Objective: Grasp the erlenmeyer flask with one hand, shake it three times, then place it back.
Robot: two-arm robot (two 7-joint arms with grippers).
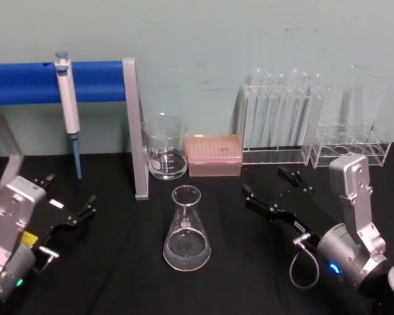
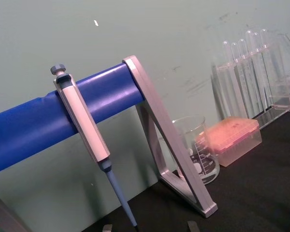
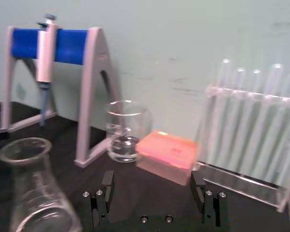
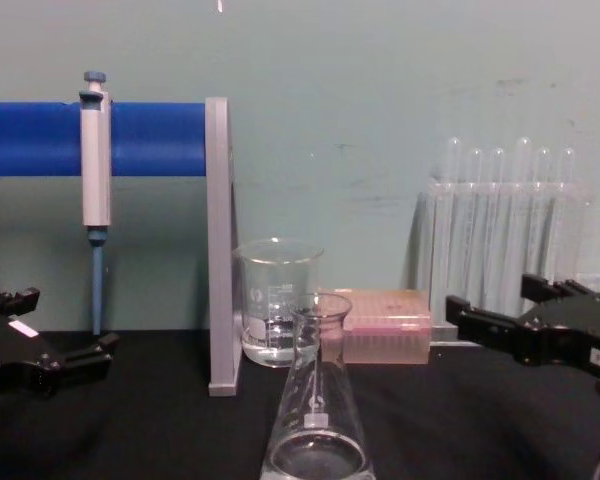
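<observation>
The erlenmeyer flask point(image 1: 186, 231) stands upright on the black table, clear glass with a little liquid in its wide base; it also shows in the chest view point(image 4: 318, 420) and the right wrist view point(image 3: 34, 193). My right gripper point(image 1: 266, 182) hovers open to the right of the flask and slightly behind it, not touching it; its black fingers point(image 3: 108, 183) hold nothing. The chest view shows it point(image 4: 492, 300) at the right edge. My left gripper point(image 1: 69, 193) rests open low on the left, well away from the flask, also seen in the chest view point(image 4: 65, 322).
Behind the flask stand a glass beaker point(image 1: 165, 148) and a pink tip box point(image 1: 213, 155). A rack of test tubes point(image 1: 280, 118) and an empty clear rack point(image 1: 351, 146) sit at the back right. A pipette point(image 1: 68, 108) hangs on a blue-barred stand point(image 1: 132, 125) at the left.
</observation>
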